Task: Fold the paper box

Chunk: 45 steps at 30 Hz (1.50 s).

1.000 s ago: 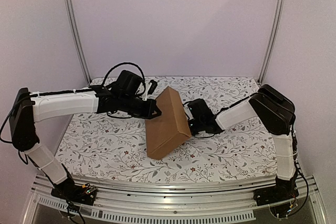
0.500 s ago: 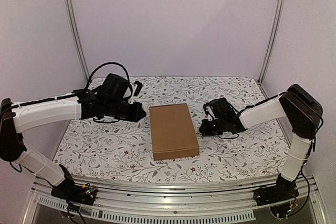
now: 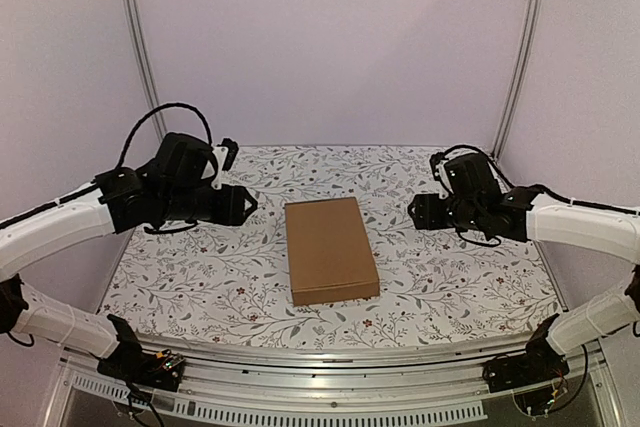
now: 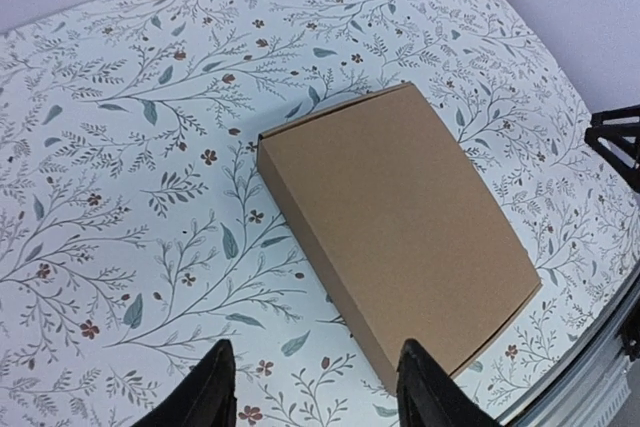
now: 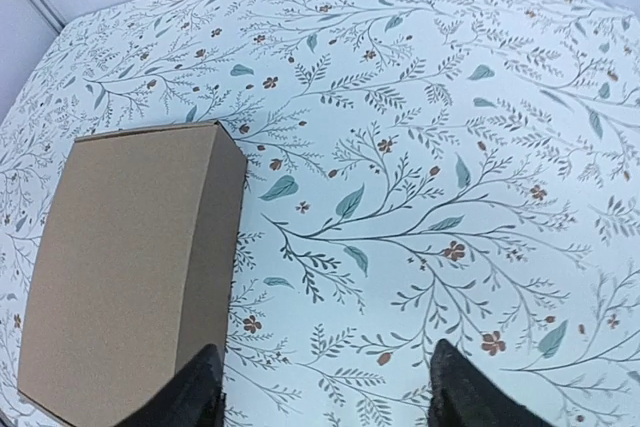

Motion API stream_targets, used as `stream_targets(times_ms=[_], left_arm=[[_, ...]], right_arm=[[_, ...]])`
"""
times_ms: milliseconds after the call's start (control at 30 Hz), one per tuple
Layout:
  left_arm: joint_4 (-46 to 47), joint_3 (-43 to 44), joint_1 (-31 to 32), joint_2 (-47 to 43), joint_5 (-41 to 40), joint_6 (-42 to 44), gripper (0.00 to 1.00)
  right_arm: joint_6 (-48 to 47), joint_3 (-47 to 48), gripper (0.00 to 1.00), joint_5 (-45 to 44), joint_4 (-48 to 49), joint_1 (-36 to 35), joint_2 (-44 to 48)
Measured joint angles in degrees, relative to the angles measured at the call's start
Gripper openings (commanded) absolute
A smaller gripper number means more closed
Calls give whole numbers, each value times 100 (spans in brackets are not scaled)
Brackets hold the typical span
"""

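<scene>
Left fingers (image 4: 214,392) spread, right fingers (image 5: 203,392) spread (both off it), paper box (image 3: 330,250) lying closed.

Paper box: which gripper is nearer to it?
Left, narrowly. The left gripper hovers just left of the paper box; the right gripper stands slightly farther off, to its right. Neither touches it.

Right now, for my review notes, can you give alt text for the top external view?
A closed brown paper box lies flat on the floral table. The left gripper and right gripper hang on either side, open and clear of it.
</scene>
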State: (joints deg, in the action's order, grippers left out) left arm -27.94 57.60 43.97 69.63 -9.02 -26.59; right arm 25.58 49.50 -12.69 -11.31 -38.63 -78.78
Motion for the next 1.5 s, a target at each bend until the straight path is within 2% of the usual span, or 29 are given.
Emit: stream_targets(times_ms=[33, 67, 100, 133, 433, 633, 1000, 1233, 1500], left_arm=[[-85, 15, 0, -81, -55, 31, 60], [-186, 52, 0, -162, -103, 66, 75], [-289, 103, 0, -247, -157, 116, 96], [-389, 166, 0, -326, -212, 177, 99], [-789, 901, 0, -990, -522, 728, 100], [-693, 723, 0, -1453, -586, 1165, 99], [-546, 553, 0, -2046, 0, 1764, 100], [-26, -363, -105, -2583, -37, 2079, 99], [205, -511, -634, -2546, 295, 2065, 100]], right_arm=[[-50, 13, 99, -94, -133, 4, 210], [-85, 37, 99, -201, -267, 4, 415], [-149, 61, 99, -278, -385, 4, 599], [-188, 81, 99, -356, -476, 4, 772], [-444, 149, 99, -767, -1272, 4, 2159], [-546, 389, 99, -994, -1886, 4, 2771], [-507, 791, 99, -1554, -2848, 4, 3814], [-509, 1027, 99, -1690, -3045, 4, 3860], [-868, 1327, 99, -1502, -3062, 4, 3209]])
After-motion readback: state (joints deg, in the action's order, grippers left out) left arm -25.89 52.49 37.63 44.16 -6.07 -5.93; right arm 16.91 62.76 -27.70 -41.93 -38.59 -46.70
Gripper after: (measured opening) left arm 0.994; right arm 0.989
